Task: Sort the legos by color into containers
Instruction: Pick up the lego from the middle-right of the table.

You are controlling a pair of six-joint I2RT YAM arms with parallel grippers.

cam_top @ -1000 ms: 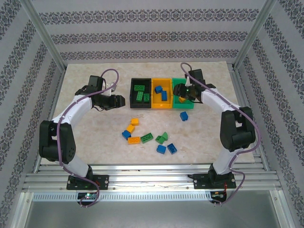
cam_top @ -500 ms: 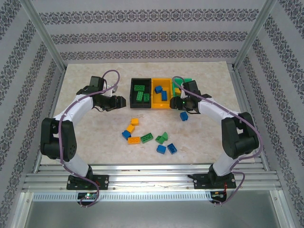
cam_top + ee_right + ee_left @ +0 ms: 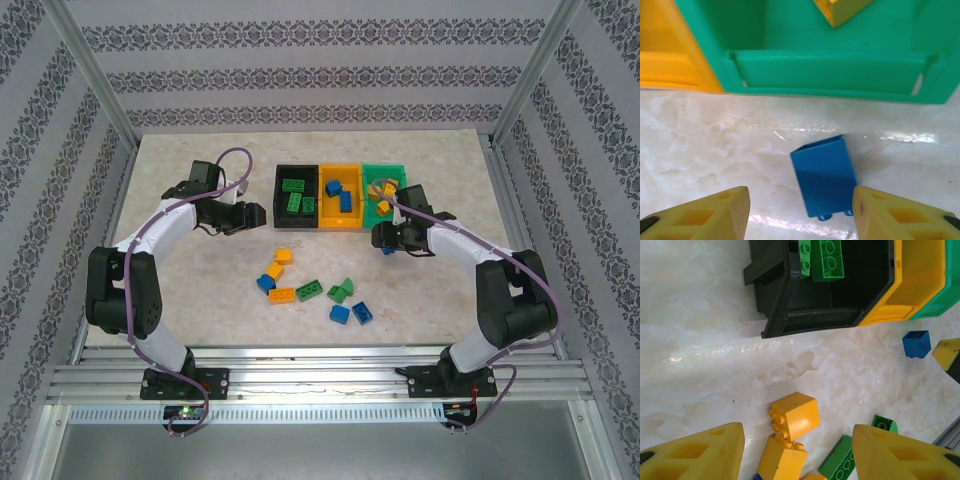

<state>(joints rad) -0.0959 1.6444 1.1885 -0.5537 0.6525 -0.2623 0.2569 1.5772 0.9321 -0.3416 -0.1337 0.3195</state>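
Several legos sit in the black bin, yellow bin and green bin, roughly nine lie loose; the left gripper gapes empty, the right gripper hovers spread over a blue brick just beside that green bin.

Top camera is looking steeply down from above and behind the arm bases, taking in the whole counter. Left wrist camera is peering low past its own fingers, facing the black bin corner. Right wrist camera is hanging very near, facing the green bin wall. Both wrist views are sharing one blue brick beside that bin.
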